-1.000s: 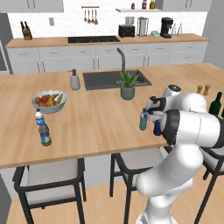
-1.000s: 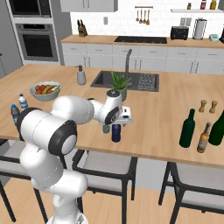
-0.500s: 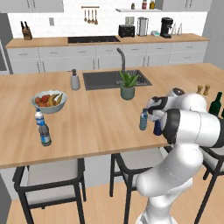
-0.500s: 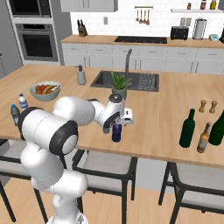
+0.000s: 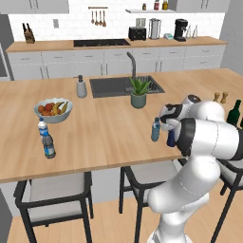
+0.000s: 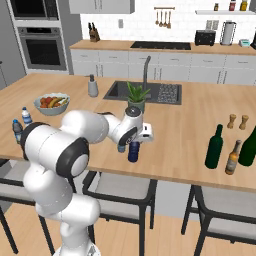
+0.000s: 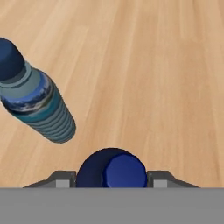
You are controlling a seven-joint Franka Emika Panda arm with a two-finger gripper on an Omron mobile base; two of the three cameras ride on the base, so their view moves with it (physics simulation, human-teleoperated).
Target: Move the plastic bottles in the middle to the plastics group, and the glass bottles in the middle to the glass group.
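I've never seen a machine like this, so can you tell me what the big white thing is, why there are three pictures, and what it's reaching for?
The white thing is a robot arm in a pretend, computer-drawn kitchen. Two pictures come from cameras behind it, one on each side. The third comes from a camera on its hand, looking straight down.

On the wooden counter stand a fruit bowl, a potted plant, and some bottles. Its end effector, the pinching part, sits over a squat navy bottle, one finger on each side. It looks open around the bottle, which stands on the counter. A pale-blue water bottle stands beside it, apart. A tall green bottle waits further away.
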